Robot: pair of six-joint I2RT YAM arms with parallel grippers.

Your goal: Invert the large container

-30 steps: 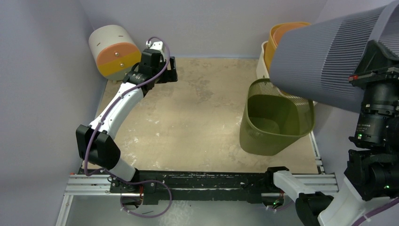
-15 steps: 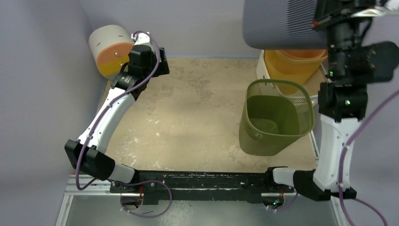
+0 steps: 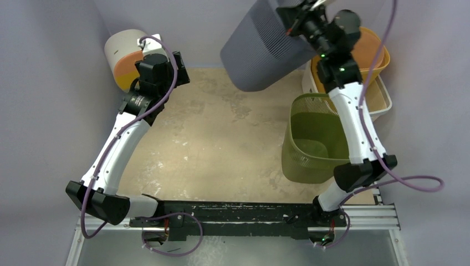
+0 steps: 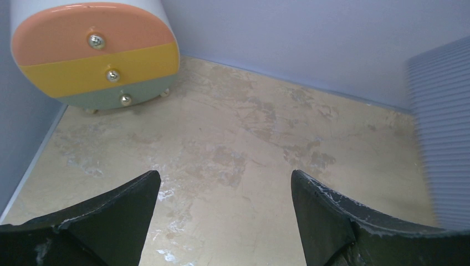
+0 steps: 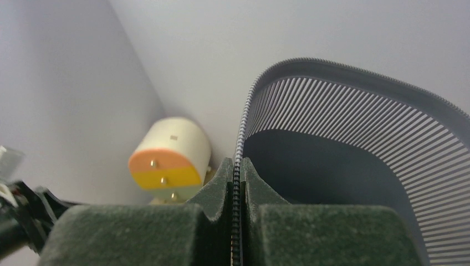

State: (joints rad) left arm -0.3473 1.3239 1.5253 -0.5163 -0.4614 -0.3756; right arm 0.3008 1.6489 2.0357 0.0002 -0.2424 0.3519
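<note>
Right gripper (image 5: 237,172): jaws clamped on the rim of the large grey ribbed plastic container (image 3: 260,47), one finger inside the wall, one outside. The container hangs from that grip, high up and clear of the table, tilted. Its closed base points down and away from the gripper toward the table middle. Its mouth is up at the gripper end. The right wrist view looks into the mouth; only dark grey inner wall shows.

Just beside the right wrist, lower: a round orange plastic tub (image 3: 377,55) nested inside a cream rectangular plastic bin (image 3: 383,100). What the tub holds cannot be told.

Below the right gripper, back toward its arm's base: an olive-green mesh plastic basket (image 3: 324,138), upright on the table, mouth up, its own floor visible inside. The right forearm crosses over its rim.

Left gripper (image 4: 224,174): jaws wide apart, gripping nothing, hovering above the worn beige tabletop (image 3: 221,138). Ahead of it and to its left, near: a white rounded mini drawer chest (image 4: 94,50) with orange, yellow and pale green drawer fronts, all drawers closed, one metal knob each. It stands in the far corner against the wall. The grey container shows at the right edge of the left wrist view, well apart from this gripper.
</note>
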